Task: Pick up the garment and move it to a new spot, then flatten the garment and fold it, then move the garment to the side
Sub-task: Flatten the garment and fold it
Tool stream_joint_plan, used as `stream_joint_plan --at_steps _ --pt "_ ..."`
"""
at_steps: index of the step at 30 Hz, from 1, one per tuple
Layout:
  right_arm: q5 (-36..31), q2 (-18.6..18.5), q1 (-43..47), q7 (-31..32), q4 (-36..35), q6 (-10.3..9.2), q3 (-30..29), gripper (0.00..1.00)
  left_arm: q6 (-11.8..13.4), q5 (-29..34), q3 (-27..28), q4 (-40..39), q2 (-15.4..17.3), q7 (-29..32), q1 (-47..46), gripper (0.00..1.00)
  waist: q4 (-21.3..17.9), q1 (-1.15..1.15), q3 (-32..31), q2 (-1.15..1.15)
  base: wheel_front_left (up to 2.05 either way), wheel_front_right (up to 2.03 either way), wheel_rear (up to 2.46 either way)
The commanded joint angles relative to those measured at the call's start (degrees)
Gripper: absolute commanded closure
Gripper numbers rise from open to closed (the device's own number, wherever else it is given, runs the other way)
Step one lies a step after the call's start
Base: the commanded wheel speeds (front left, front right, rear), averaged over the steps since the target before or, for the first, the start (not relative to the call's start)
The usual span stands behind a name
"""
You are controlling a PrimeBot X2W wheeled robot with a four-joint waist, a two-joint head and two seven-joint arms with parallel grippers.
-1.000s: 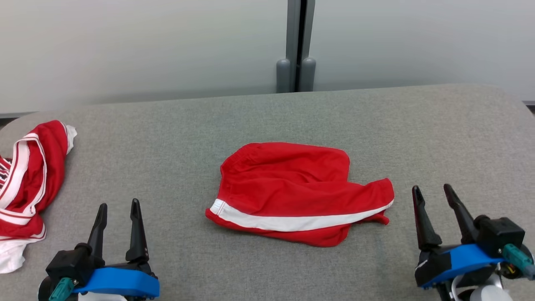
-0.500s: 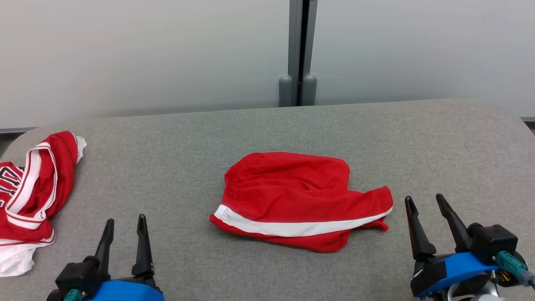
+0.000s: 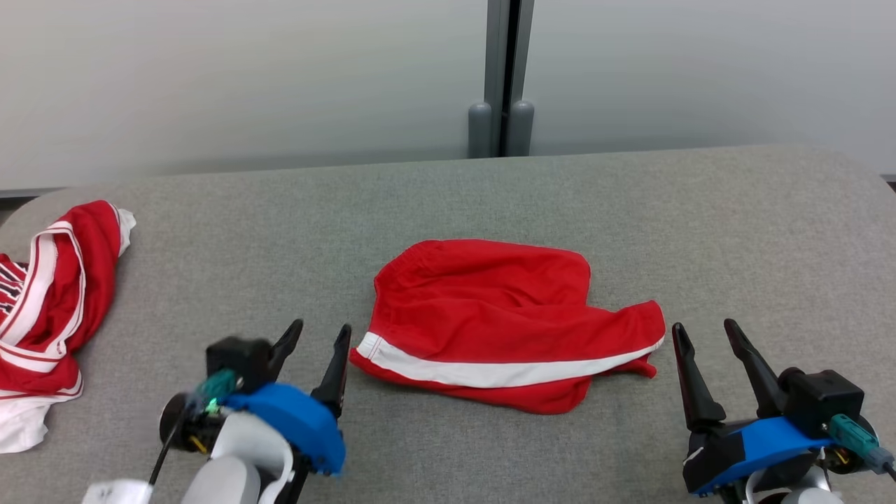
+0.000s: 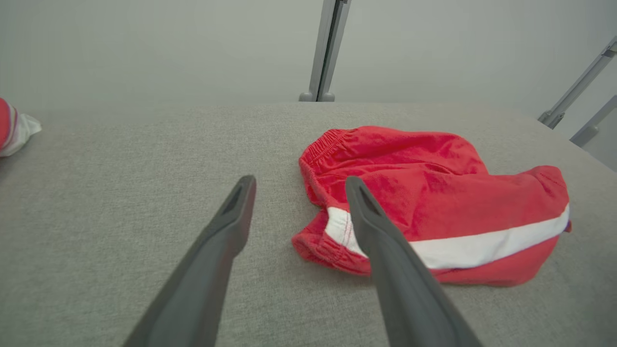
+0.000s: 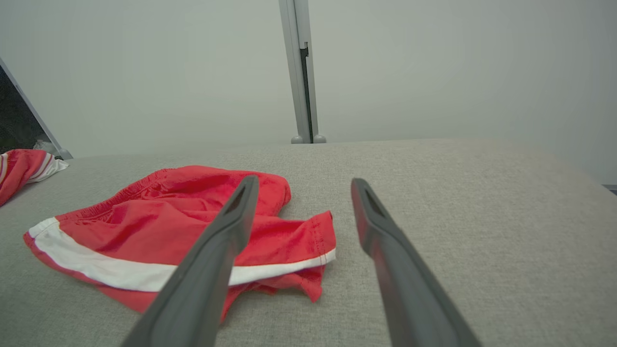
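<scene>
Jaws lie nearest: your left jaws stand well open and empty, low over the surface [image 3: 448, 196], tips [image 3: 341, 350] just beside the near left corner of the shorts [image 3: 490, 315]. Whether the inner finger touches cloth you cannot tell. Your right jaws are open about as wide and also empty, just off the right end of the shorts, where one leg hem [image 3: 651, 325] sticks out.

The shorts lie mid-surface between the two, roughly doubled over and rumpled. A white stripe [image 3: 490, 374] runs along the near edge and a gathered waistband [image 4: 327, 140] sits at the left. Expect them to be light, limp and thin. They should sag from any pinch and hold no shape, and a shallow bite may catch only the top layer and let the rest slide open. The waistband looks the surest hold, since the elastic bunches into something thick, and the stripe end is right by your left tips. On the right, the hem corner gives you an edge to nip. The surface looks like woven fabric with some grip, so dragging may wrinkle the shorts and lifting seems kinder.

Farther left, a red and white jersey [image 3: 49, 301] lies heaped at the surface's edge, well apart from the shorts. Mind it if you choose that side as the new spot. Beyond the far edge a grey post [image 3: 505, 70] rises against a pale wall [image 3: 210, 77], out of your way.
</scene>
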Motion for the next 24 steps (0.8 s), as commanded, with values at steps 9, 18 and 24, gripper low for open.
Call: stream_joint_plan --at_steps 9,18,24 --pt "1.5 -0.2 -2.4 -0.8 0.3 0.03 1.8 0.00 -0.1 -4.2 -5.4 0.9 2.9 13.9 -7.0 0.00 -1.8 0.00 3.8 0.00 0.00 0.00 0.00" --pt "1.9 -0.2 -4.0 -2.0 1.5 0.03 1.6 0.00 0.3 -6.7 -5.1 1.6 3.7 17.8 -8.5 0.18 -3.3 0.00 6.9 0.00 0.00 0.00 0.00" --pt "2.2 -0.2 -4.3 -2.2 2.3 0.03 1.5 0.00 0.1 -9.8 -5.9 1.2 3.0 19.1 -6.6 1.00 -3.4 0.00 7.0 0.00 0.00 0.00 0.00"
